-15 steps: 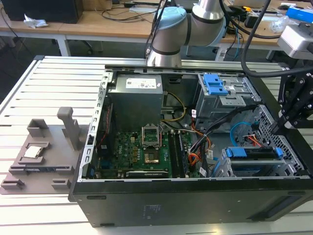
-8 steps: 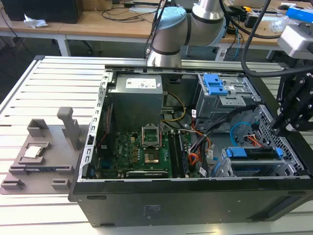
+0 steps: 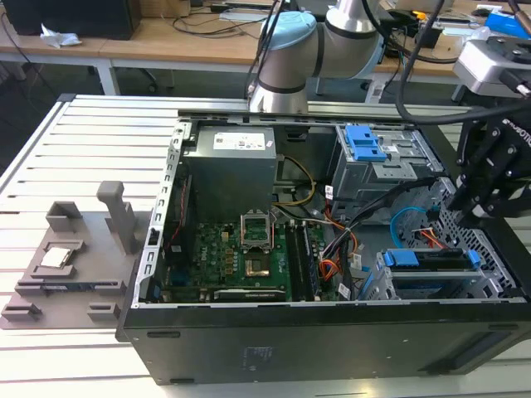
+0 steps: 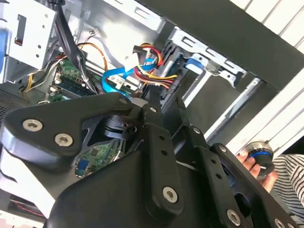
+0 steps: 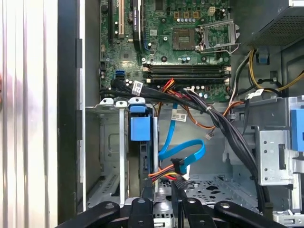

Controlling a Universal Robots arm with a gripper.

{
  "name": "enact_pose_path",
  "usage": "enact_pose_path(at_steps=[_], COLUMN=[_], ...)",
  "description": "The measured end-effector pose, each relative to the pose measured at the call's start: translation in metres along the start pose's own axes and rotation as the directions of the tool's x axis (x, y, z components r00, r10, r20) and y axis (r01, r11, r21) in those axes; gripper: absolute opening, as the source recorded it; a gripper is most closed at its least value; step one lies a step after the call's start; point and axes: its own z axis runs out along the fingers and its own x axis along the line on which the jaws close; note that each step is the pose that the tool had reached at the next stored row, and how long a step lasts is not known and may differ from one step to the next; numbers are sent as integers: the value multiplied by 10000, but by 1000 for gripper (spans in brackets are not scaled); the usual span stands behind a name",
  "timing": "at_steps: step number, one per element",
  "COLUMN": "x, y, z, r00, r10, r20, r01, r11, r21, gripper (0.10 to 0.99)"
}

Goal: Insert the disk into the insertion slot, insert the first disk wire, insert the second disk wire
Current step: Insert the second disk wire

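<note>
Disk (image 5: 140,127) sits in the insertion slot (image 5: 111,142), just beside claw (image 5: 162,184)

At the centre of the frame the disk (image 5: 141,127), its blue caddy end facing out, sits in the grey insertion slot (image 5: 110,142), with a blue data cable (image 5: 194,159) and red-and-yellow power wires (image 5: 161,172) just beside it, near the gripper (image 5: 162,186), and the green motherboard (image 5: 166,42) beyond.

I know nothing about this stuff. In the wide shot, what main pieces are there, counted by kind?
Robot arm: 1
Computer case: 1
Circuit board: 1
Power supply box: 1
Drive cages: 2
Disk: 1
Total: 7
</note>
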Motion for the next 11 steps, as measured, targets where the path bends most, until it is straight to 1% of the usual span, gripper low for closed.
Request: enact_pose_path(at_steps=[2,5,9,10,11], x=[-67,-127,-155,-156,-157], y=[29,64,126,132,135], z=[12,24,54,62,73], r00=[10000,10000,9997,9994,9984], r10=[-44,-91,-260,-346,-562], r20=[-4,-5,-13,-15,-28], r01=[44,91,260,346,562], r11=[10000,10000,9997,9994,9984], r21=[1,0,1,1,2], gripper=[298,298,298,298,298])
